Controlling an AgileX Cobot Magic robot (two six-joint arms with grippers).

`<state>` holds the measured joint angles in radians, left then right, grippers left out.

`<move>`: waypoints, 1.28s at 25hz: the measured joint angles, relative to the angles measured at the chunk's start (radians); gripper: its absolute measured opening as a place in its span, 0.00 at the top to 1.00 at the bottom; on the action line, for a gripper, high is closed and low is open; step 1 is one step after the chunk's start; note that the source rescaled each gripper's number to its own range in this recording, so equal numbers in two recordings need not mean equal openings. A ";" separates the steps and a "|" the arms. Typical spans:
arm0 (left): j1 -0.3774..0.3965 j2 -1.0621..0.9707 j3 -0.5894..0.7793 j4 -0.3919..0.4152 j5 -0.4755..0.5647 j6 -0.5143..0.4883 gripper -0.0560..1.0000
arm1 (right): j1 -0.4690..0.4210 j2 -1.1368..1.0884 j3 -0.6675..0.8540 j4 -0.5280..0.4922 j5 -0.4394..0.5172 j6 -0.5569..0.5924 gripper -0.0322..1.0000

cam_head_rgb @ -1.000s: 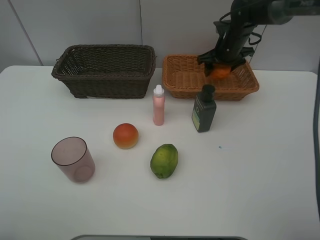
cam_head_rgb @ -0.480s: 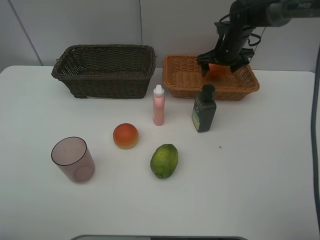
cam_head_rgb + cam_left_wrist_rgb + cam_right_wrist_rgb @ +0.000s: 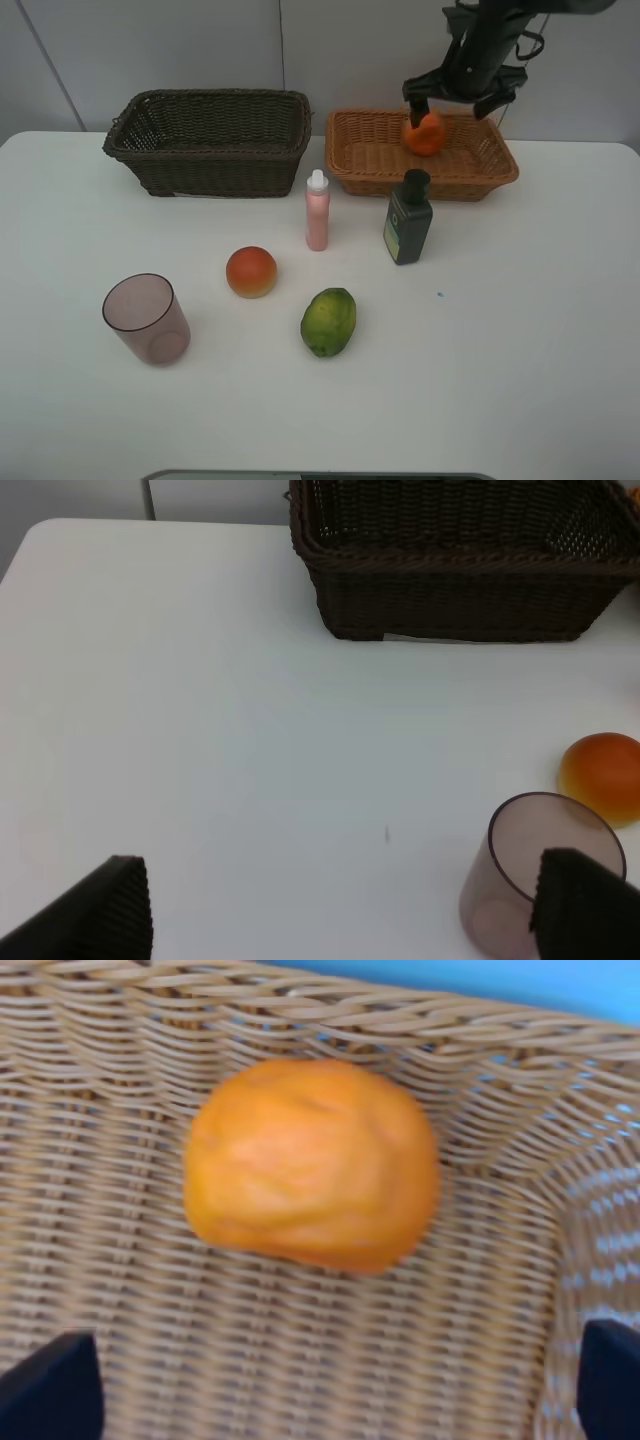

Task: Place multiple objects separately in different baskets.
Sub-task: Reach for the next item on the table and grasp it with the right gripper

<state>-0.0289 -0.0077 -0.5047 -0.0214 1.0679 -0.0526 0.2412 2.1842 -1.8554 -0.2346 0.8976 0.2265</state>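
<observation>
Left gripper (image 3: 345, 910): jaws spread wide over the white table (image 3: 520, 350), gripping nothing; it shows only in its own wrist view.
Cup (image 3: 146, 320): translucent purple-pink, upright on the table at the front left; in the left wrist view (image 3: 505, 880) it stands just beside one dark fingertip (image 3: 585, 905). I cannot tell whether they touch.
Dark brown basket (image 3: 210, 170): the deeper one, at the back left of the table.
Red-orange round fruit (image 3: 251, 271): on the table, between the cup and the green fruit, apart from both.
Pink bottle (image 3: 317, 212): slim, white-capped, upright in front of the gap between the two baskets.
Green oval fruit (image 3: 329, 321): on the table, in front of the pink bottle.
Light orange-brown basket (image 3: 355, 180): the shallower one, just right of the dark one.
Dark green bottle (image 3: 408, 220): black-capped, upright, close before the light basket's front wall.
Orange (image 3: 425, 135): lying on the weave inside the light basket, near its back wall.
Right gripper (image 3: 456, 100): above the orange, fingers fully parted and clear of the fruit.
</observation>
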 joint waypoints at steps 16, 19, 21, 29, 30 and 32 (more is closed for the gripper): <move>0.000 0.000 0.000 0.000 0.000 0.000 0.02 | 0.154 -0.310 0.201 0.052 0.262 -0.029 0.00; 0.000 0.000 0.000 0.000 0.000 0.000 0.02 | 0.184 -0.377 0.292 0.054 0.235 -0.008 0.00; 0.000 0.000 0.000 0.000 0.000 0.000 0.02 | 0.202 -0.409 0.339 0.054 0.219 0.009 0.00; 0.000 0.000 0.000 0.000 0.000 0.000 0.02 | 0.281 -0.445 0.402 0.057 0.208 0.075 0.00; 0.000 0.000 0.000 0.000 0.000 0.000 0.02 | 0.286 -0.443 0.402 0.062 0.203 0.087 0.00; 0.000 0.000 0.000 0.000 0.000 0.000 0.02 | 0.287 -0.431 0.402 0.064 0.192 0.110 0.00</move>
<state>-0.0289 -0.0077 -0.5047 -0.0214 1.0679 -0.0526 0.5284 1.7537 -1.4532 -0.1709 1.0896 0.3367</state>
